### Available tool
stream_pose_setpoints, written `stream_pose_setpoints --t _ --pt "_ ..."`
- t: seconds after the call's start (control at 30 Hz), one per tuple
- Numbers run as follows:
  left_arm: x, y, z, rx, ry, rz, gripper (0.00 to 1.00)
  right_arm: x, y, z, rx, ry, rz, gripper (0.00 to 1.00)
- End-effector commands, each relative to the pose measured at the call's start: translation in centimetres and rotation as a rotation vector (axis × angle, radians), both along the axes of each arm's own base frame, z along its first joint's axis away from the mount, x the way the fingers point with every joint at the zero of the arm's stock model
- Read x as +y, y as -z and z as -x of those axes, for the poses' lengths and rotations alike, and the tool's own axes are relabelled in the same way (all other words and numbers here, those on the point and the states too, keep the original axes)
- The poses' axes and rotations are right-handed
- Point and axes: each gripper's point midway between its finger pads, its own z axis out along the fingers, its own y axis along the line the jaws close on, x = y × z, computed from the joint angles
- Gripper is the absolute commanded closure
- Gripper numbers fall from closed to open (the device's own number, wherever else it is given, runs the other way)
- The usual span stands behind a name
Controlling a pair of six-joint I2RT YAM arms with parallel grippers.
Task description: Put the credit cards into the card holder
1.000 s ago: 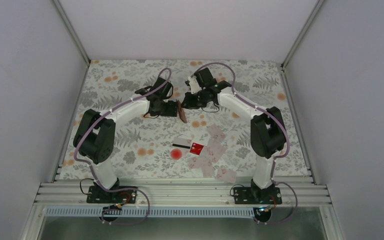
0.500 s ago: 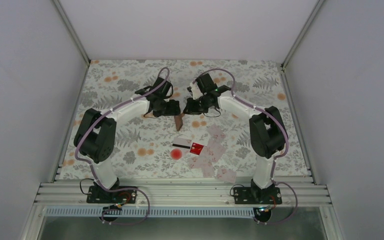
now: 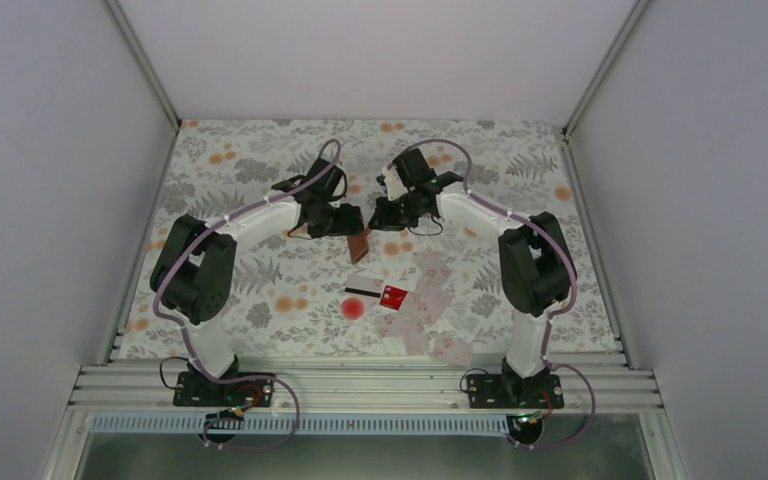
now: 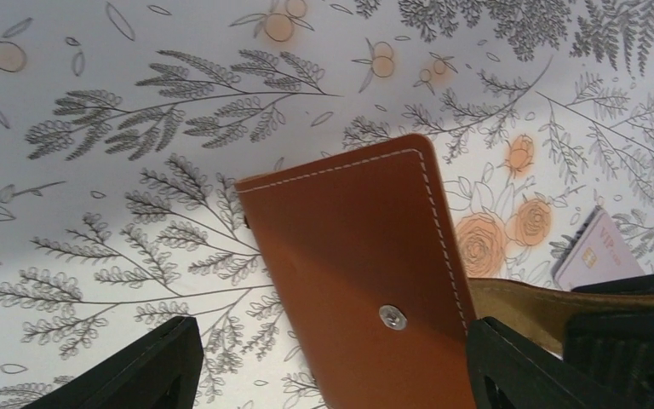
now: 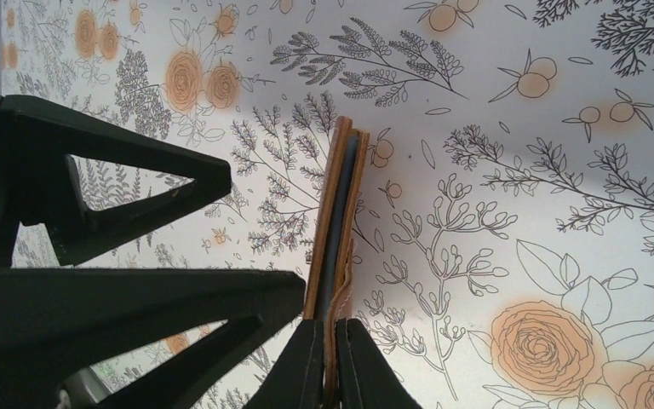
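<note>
Far-middle on the floral table [image 3: 240,160], the brown card holder [image 3: 359,246] sits between both arms, right gripper [image 5: 330,341] pinched tight on its edge, left gripper [image 4: 328,362] jaws spread wide either side of its body, credit cards [image 3: 420,300] scattered nearer and to the right.

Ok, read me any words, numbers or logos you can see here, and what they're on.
"VIP" (probably; faint): on the pale card lying near the wallet.
Other cards: print too small to read.
Wallet: no lettering shows.
</note>
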Motion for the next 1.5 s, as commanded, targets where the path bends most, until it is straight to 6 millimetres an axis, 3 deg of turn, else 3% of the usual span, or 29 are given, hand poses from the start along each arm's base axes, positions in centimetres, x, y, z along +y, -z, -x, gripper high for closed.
stream_pose_setpoints --t 0.0,0.13,0.27,0.47,1.07,1.47 --pt "-1.6 -1.1 -0.4 -0.028 0.042 0.048 0.21 -0.1 -0.4 -0.2 -0.002 0.005 -0.02 0.96" --pt "-1.3 -0.4 -0.3 -0.014 0.021 0.038 0.18 0.0 -0.7 -0.1 -0.005 0.005 -0.024 0.96" --pt "-0.7 1.5 0.1 0.031 0.008 -0.014 0.17 -0.1 -0.6 0.0 -0.004 0.005 -0.023 0.96" --pt "0.2 3.1 0.5 0.066 -0.003 -0.071 0.22 -0.2 -0.6 -0.1 -0.008 0.006 -0.018 0.96" --pt "2.0 0.8 0.1 0.011 -0.023 -0.157 0.26 -0.8 0.3 -0.2 -0.013 0.009 0.021 0.96" --pt "2.7 0.4 0.2 0.004 -0.03 -0.192 0.27 -0.9 0.9 -0.1 -0.003 0.009 0.03 0.96"
